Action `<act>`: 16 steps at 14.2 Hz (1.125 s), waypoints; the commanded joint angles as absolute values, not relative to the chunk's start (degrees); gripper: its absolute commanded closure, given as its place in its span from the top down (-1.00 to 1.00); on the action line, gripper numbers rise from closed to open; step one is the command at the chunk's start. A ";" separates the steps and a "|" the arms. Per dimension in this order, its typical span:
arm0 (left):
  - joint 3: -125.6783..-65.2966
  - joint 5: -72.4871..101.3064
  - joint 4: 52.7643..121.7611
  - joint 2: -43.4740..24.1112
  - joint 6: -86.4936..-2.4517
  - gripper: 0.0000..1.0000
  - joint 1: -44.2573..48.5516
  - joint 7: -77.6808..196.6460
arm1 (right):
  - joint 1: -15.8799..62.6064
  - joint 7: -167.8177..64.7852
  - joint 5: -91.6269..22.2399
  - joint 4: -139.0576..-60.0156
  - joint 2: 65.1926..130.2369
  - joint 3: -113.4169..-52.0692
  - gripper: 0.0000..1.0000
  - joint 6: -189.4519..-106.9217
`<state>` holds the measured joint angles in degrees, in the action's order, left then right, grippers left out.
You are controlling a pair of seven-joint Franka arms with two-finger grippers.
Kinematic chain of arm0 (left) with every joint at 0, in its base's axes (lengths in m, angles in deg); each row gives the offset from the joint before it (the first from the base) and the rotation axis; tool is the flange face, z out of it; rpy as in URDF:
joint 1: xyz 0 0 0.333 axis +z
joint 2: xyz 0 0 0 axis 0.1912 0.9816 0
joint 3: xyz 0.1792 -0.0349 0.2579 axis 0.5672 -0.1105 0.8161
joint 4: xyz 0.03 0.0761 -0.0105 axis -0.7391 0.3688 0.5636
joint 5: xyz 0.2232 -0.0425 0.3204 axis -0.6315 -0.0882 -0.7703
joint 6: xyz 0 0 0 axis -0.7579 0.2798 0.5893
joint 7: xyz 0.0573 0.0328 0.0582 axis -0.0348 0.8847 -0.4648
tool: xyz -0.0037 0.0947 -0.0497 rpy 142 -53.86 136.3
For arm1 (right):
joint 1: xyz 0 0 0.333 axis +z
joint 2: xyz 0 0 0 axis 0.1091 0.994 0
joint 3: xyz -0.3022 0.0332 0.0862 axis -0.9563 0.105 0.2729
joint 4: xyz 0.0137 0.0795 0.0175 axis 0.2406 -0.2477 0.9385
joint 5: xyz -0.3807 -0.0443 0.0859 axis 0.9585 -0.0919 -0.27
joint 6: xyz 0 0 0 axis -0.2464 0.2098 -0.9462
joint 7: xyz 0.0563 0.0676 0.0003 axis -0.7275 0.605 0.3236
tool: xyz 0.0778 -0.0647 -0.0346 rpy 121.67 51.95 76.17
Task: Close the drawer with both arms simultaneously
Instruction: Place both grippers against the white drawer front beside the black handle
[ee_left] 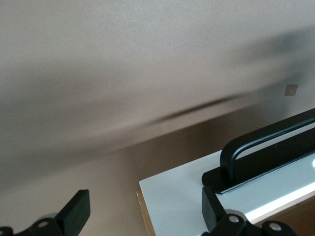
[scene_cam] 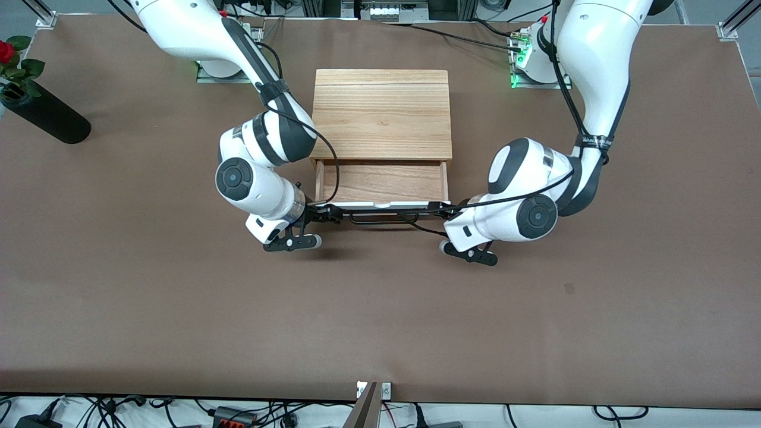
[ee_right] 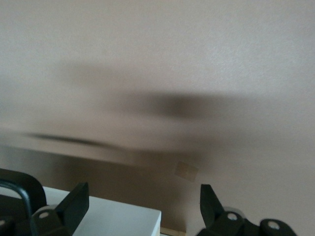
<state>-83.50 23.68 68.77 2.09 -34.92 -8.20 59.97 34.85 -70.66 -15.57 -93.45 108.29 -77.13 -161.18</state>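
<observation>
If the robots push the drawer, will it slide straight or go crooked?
The drawer probably slides straight: the left pincer and right pincer sit at its front panel's two ends. It looks stiff wood, unlikely to bend. One-sided pushing might jam it.

Half-open wooden drawer [scene_cam: 381,185], white-fronted, black-handled.

My desk [scene_cam: 178,309] is a wide brown mat, evenly lit, with soft shadows across it. At the right arm's end a black vase [scene_cam: 47,116] lies tilted, holding a red rose [scene_cam: 6,50] with green leaves. Aluminium frame posts [scene_cam: 44,15] stand at the corners. Black cables [scene_cam: 107,410] tangle along the pale floor nearest the front camera.
</observation>
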 commanded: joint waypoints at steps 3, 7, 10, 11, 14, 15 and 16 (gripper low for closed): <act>-84.19 24.31 69.73 1.17 -33.57 1.00 -8.58 59.17 | 35.36 -71.40 -16.30 -94.82 108.44 -77.47 1.00 -161.06; -84.19 24.14 72.09 0.03 -32.87 1.00 -9.63 59.17 | 36.50 -71.40 -16.30 -95.44 108.35 -77.38 1.00 -159.92; -84.19 24.05 74.12 -1.64 -32.87 1.00 -9.72 59.17 | 36.94 -71.49 -16.31 -95.88 108.27 -77.47 1.00 -157.65; -84.28 24.05 74.91 -1.99 -32.95 1.00 -9.98 59.17 | 36.94 -71.49 -16.39 -95.79 108.00 -77.47 1.00 -155.55; -84.28 24.05 77.19 -3.66 -33.04 1.00 -10.42 59.25 | 36.85 -71.40 -16.31 -95.53 107.21 -77.47 1.00 -151.32; -84.37 24.05 77.98 -4.36 -33.04 1.00 -10.34 59.25 | 36.85 -71.40 -16.39 -95.52 107.04 -77.47 1.00 -150.96; -84.46 24.05 79.12 -5.24 -33.04 1.00 -10.42 59.34 | 36.94 -71.40 -16.39 -95.52 106.95 -77.47 1.00 -150.08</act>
